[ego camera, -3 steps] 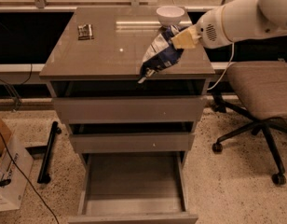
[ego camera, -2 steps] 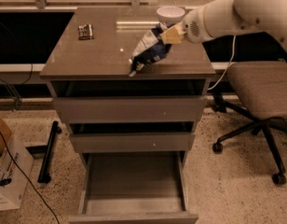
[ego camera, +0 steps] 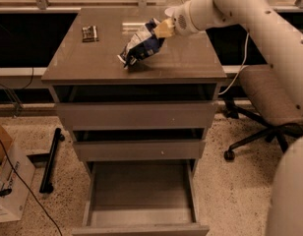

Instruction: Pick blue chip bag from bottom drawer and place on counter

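The counter (ego camera: 186, 65) lies bare along its front and right edges. The bottom drawer (ego camera: 141, 193) stands pulled out. The bag (ego camera: 141, 45) hangs tilted over the counter's middle, its top pinched by the gripper (ego camera: 164, 29). A packet (ego camera: 90, 33) lies well apart, back-left.

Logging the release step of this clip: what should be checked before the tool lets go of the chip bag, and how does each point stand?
1. The blue chip bag is out of the bottom drawer: ok.
2. The tool is shut on the bag's upper end: ok.
3. Bag's lower tip resting on the counter: cannot tell.
4. Bag apart from the dark packet: ok.
5. Bag inside the counter's edges: ok.
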`<state>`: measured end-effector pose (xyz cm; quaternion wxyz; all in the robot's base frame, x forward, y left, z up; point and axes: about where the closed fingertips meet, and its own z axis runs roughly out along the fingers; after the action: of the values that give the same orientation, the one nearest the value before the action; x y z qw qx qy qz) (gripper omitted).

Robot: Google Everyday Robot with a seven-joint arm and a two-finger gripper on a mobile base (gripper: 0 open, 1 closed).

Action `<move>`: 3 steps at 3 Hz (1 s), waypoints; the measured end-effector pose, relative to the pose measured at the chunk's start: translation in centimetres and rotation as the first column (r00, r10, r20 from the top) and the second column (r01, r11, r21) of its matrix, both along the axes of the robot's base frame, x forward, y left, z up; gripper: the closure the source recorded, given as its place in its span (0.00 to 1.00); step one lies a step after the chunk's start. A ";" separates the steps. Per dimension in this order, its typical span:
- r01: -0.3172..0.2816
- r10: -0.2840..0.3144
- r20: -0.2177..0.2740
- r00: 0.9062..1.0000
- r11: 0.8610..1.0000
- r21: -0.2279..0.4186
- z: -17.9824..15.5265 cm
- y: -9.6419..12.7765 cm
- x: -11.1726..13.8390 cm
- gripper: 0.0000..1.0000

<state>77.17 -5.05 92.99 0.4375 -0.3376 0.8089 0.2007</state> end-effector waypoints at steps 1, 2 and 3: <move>-0.004 0.004 0.007 1.000 1.000 0.004 0.3 0.6 0.6 0.58; -0.009 0.009 0.004 1.000 1.000 0.004 0.1 1.0 0.7 0.35; -0.013 0.013 0.000 1.000 1.000 0.004 -0.1 1.3 0.7 0.11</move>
<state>77.86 -3.78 92.84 0.4371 -0.3421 0.8061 0.2052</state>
